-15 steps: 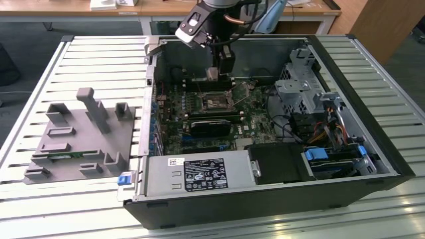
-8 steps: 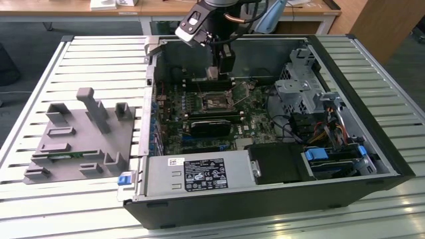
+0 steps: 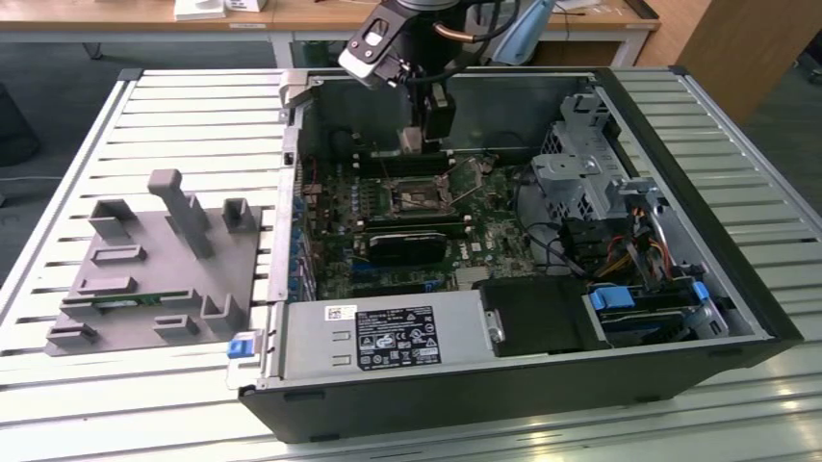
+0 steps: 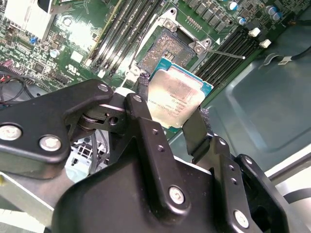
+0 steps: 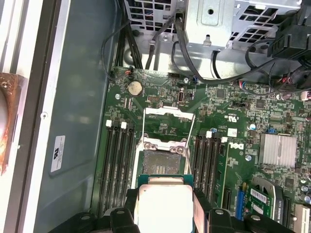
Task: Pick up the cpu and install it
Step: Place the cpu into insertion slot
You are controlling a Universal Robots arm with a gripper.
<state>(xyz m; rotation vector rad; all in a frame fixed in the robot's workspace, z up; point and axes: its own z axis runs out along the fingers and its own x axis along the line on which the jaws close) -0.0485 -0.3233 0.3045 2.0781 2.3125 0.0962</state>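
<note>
While the gripper [image 4: 171, 112] hangs over the motherboard [image 5: 233, 111], its two fingers [image 4: 146, 126] clamp the one cpu [image 4: 181, 92] by opposite edges, its silvery top showing in both wrist views. Just beneath the gripper lies the single open socket [image 5: 163, 164], frame raised, flanked by two banks of memory slots [image 5: 119, 165], inside the one computer case [image 3: 514, 399].

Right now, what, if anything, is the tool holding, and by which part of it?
The tool holds the cpu, its fingers pinching two opposite side edges and leaving the silvery top bare.
</note>
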